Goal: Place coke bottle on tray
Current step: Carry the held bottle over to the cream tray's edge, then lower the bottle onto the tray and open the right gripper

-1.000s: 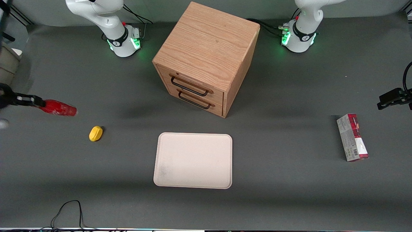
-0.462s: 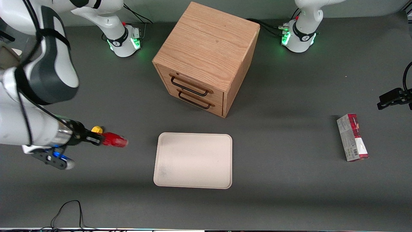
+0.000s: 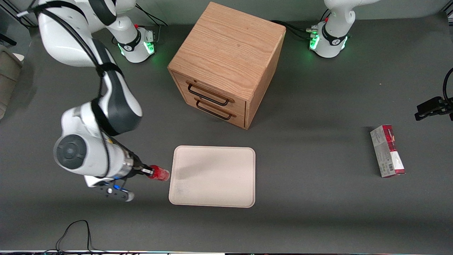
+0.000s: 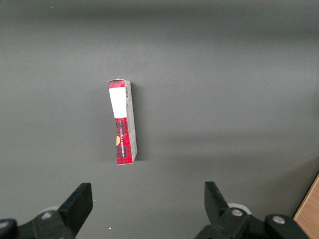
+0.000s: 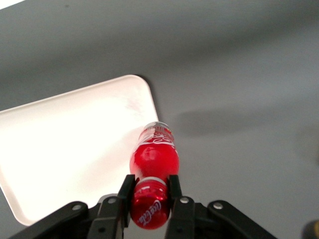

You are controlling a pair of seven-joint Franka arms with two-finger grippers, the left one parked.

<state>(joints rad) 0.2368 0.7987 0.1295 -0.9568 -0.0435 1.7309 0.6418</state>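
The coke bottle [image 3: 160, 174] is a small glossy red bottle with white script, held off the table by its cap end. My right gripper [image 3: 148, 172] is shut on it, and the bottle's base points toward the tray. In the right wrist view the black fingers [image 5: 125, 191] clamp the cap, and the bottle [image 5: 154, 158] hangs over the tray's edge near a rounded corner. The tray [image 3: 219, 177] is a large cream rectangle with a low rim, lying flat with nothing on it. The same pale tray [image 5: 65, 144] fills much of the wrist view.
A wooden cabinet [image 3: 226, 60] with two black-handled drawers stands farther from the front camera than the tray. A red-and-grey carton [image 3: 387, 150] lies toward the parked arm's end of the table; the left wrist view shows that carton [image 4: 122, 122]. A black cable [image 3: 76, 230] loops at the table's near edge.
The right arm has swung in from the working arm's end of the table, carrying the bottle nearer to the front camera and up to the tray's edge. The grip has not changed.
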